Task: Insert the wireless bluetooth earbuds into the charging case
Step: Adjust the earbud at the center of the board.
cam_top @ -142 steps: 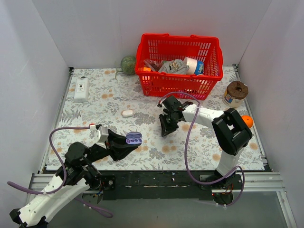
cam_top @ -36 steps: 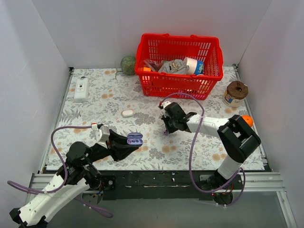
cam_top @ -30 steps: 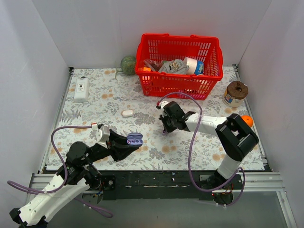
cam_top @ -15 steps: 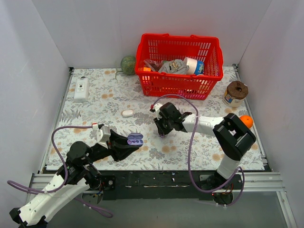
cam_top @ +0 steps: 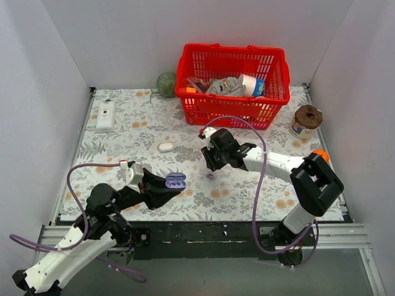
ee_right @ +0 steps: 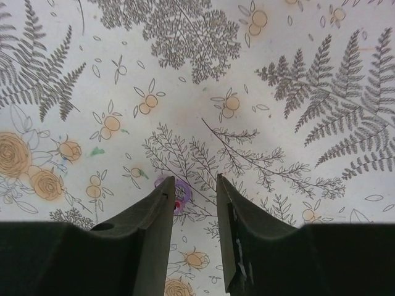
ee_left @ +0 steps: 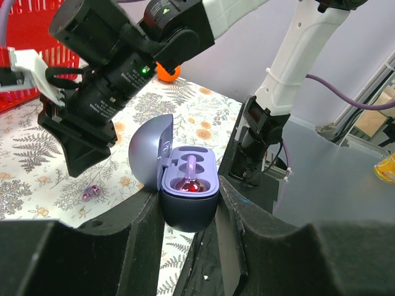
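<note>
Looking through the left wrist camera, I see my left gripper (ee_left: 187, 198) clamped on the base of the purple case (ee_left: 186, 217), holding it up at the near left of the table. Its lid (ee_left: 147, 161) stands open, and one earbud (ee_left: 192, 184) sits in a socket, glowing red. The second earbud (ee_right: 179, 198) lies loose on the floral cloth (cam_top: 123, 139), near the middle, to the right of the case and well apart from it. My right gripper (ee_right: 192, 180) hangs just above that spot, fingers parted a modest way with nothing between them; the bud shows just beside one finger's tip. A red basket (cam_top: 229, 111) stands at the far side.
</note>
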{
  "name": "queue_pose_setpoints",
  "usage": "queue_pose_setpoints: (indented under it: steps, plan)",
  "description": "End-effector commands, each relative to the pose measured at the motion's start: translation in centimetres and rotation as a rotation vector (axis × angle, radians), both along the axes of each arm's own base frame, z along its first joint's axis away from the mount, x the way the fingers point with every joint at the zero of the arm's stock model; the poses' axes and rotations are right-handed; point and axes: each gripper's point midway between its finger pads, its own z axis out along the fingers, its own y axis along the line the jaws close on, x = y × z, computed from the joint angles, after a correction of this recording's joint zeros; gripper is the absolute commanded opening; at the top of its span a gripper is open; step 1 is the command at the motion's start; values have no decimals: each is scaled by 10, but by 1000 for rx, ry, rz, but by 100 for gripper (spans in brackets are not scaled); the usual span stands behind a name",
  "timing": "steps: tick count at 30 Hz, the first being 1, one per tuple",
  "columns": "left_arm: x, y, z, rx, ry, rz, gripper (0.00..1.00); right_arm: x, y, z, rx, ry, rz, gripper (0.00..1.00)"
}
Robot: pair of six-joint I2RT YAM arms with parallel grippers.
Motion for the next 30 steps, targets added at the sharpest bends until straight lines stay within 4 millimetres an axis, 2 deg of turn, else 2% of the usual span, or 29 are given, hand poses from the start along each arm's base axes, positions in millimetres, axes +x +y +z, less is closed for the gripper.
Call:
queue_pose_setpoints:
  steps: [1,15,30]
  plan:
    - [-1,-1,5,-11,-13,-9,0,-7,-8,-20,-60,46,11,40]
    - [-2,-1,5,-13,-5,-12,0,-20,-10,-38,-74,102,51,42]
    - [-2,-1,4,-15,-2,-14,0,-34,-13,-44,-59,134,64,42]
